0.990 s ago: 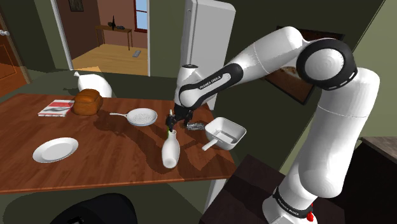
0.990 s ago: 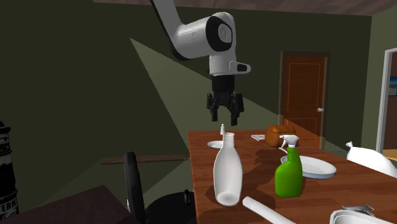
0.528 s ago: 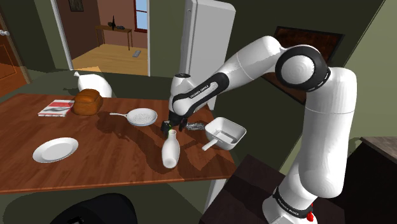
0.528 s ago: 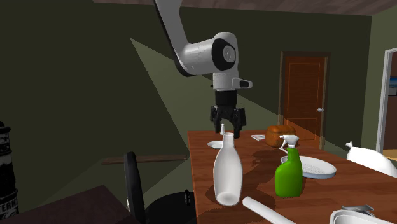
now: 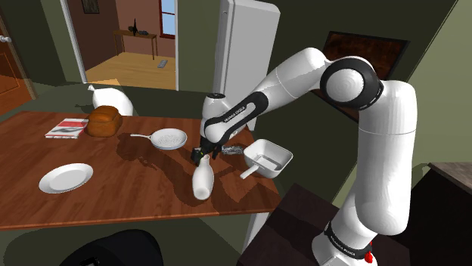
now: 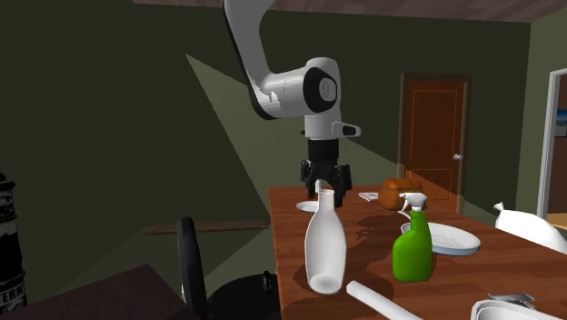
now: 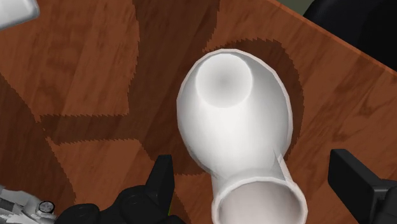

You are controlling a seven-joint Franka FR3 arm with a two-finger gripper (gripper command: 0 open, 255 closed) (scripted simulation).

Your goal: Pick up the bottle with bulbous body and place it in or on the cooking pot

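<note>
A white bottle (image 5: 201, 182) with a bulbous body and narrow neck stands upright near the wooden table's front edge (image 6: 325, 247) (image 7: 233, 121). My black gripper (image 5: 201, 154) (image 6: 325, 185) hangs straight above it, open. Its fingers (image 7: 161, 179) stand wide apart on either side of the bottle's mouth, touching nothing (image 7: 254, 176). A white squarish cooking pot (image 5: 268, 157) with a stub handle sits at the table's end, to the shoulder view's right of the bottle. Its handle (image 6: 380, 301) shows in the second exterior view.
A green spray bottle (image 6: 413, 247) stands close behind the white bottle. A frying pan (image 5: 168, 139), a white plate (image 5: 66, 178), a bread loaf (image 5: 104, 121) and a book (image 5: 66, 128) lie farther along the table (image 5: 136, 198). A tall white fridge (image 5: 246, 45) stands behind.
The gripper has come down from well above the bottle to its mouth, staying open. The bottle and the other things have not moved.
</note>
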